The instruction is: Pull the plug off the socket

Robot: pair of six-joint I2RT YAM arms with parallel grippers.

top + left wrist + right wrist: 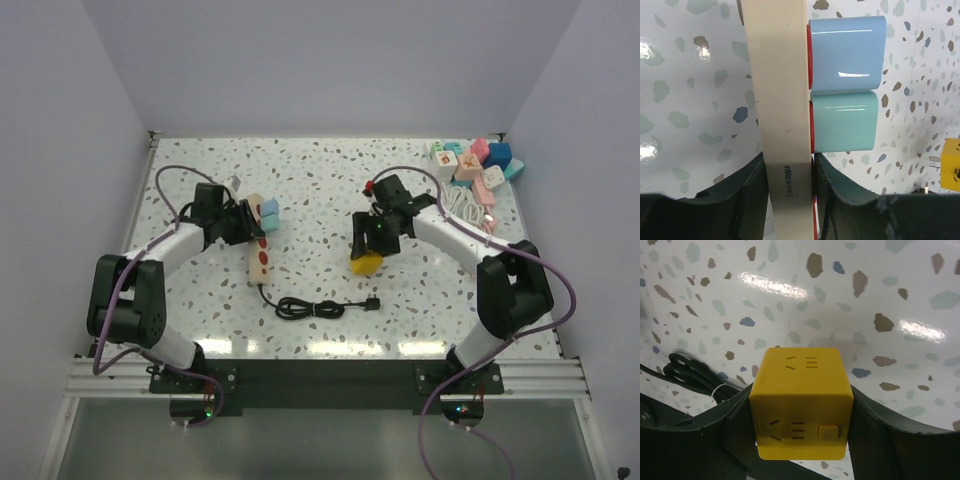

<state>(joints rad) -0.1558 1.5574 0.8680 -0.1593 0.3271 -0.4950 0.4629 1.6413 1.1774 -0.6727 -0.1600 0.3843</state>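
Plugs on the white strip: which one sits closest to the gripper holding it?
The mint-green plug: it sits right next to the left gripper clamping the power strip, while the light-blue plug is farther along.

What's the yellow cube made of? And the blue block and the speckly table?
Yellow cube: looks like matte plastic, with moulded slots and soft, dull shading.
Blue block: probably glossy plastic, since sharp white light streaks sit on it.
Table: looks like polished terrazzo, or a print of it; coloured flecks and shiny lamp reflections show.
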